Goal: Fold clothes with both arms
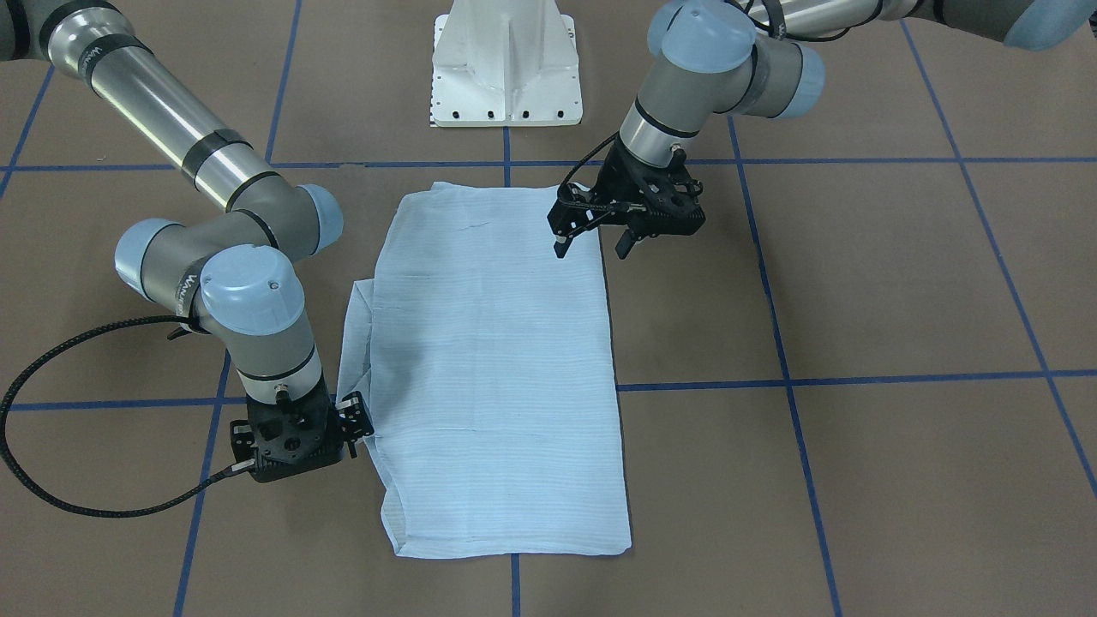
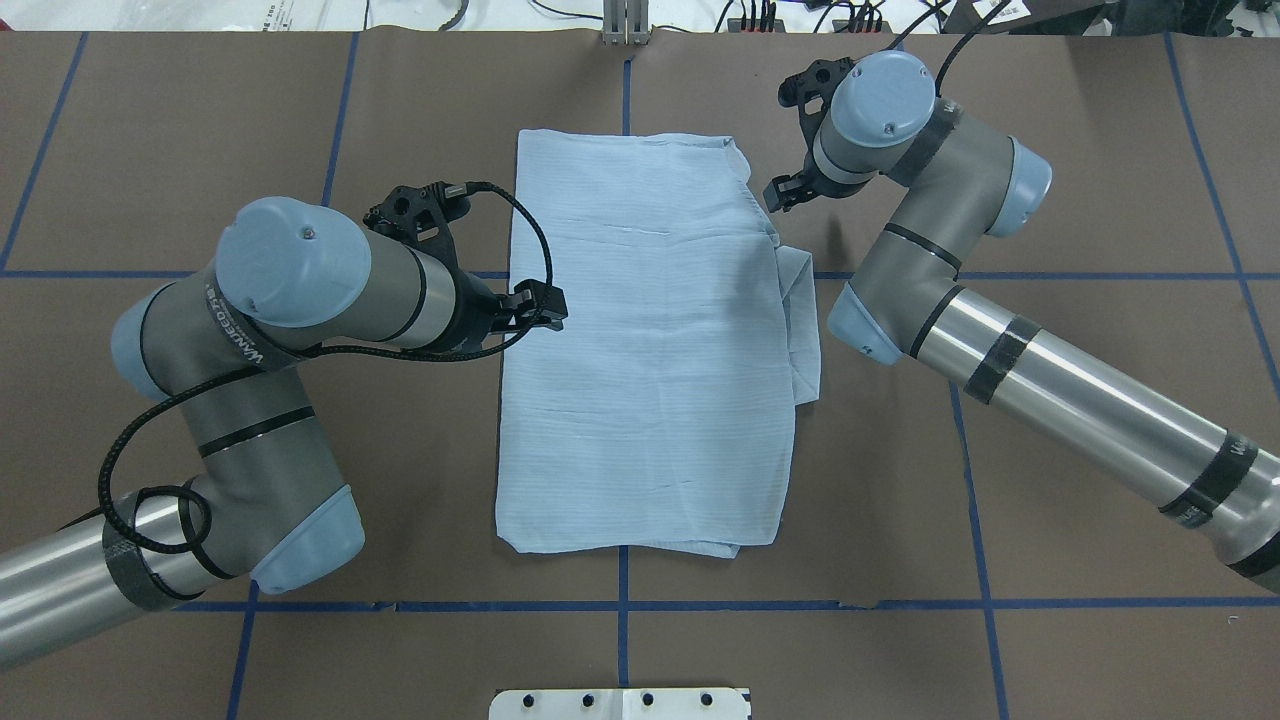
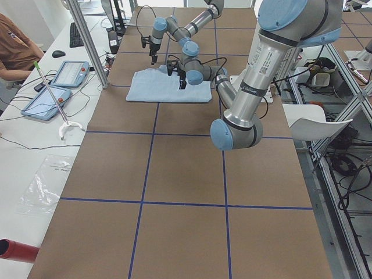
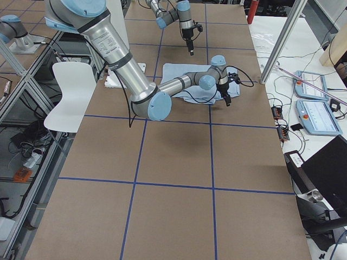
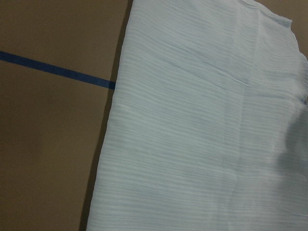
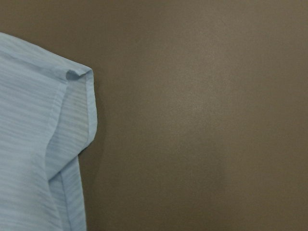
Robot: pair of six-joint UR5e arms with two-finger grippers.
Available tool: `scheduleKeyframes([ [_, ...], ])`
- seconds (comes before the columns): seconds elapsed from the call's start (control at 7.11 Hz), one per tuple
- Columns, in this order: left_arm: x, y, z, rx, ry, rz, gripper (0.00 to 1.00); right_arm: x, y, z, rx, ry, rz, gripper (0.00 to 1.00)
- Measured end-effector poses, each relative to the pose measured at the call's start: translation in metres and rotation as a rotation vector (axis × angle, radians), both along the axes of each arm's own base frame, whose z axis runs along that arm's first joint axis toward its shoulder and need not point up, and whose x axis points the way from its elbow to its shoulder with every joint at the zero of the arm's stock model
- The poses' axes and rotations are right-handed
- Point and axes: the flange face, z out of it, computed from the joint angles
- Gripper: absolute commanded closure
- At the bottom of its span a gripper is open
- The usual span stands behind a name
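We find the left tool (image 1: 591, 246) spread and gripping nothing. One finger hangs over the long edge of the shirt (image 1: 497, 360), the other over bare table (image 1: 857, 283). The right tool (image 1: 296, 441) points straight down; its fingers are apart. The shirt lies between the two tools, folded into a flat oblong on the table. Its opposite long edge is just beside the right tool, and it bulges out in a loose fold on that side. Blue tape lines (image 1: 857, 377) cross the table beyond each tool.
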Motion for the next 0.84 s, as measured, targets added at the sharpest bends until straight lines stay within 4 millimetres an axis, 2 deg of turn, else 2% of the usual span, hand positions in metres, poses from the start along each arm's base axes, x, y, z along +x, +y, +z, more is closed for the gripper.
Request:
scheduleKeyframes([
  [0.14,-0.001,0.001,0.000,-0.004,-0.001,0.000,0.00,0.004,0.009,-0.009,-0.010,-0.044,-0.029,0.00],
  [0.28,-0.001,0.006,-0.001,-0.012,-0.004,0.006,0.00,0.014,0.027,-0.013,-0.029,-0.096,-0.063,0.00],
  [0.42,0.002,0.020,0.001,-0.036,-0.002,0.016,0.00,0.028,0.055,-0.015,-0.071,-0.162,-0.082,0.00],
  [0.56,0.010,0.041,0.008,-0.080,-0.001,0.027,0.00,0.041,0.090,-0.017,-0.132,-0.230,-0.087,0.00],
  [0.84,0.043,0.097,0.027,-0.162,-0.032,0.040,0.01,0.057,0.166,-0.027,-0.255,-0.298,-0.081,0.00],
])
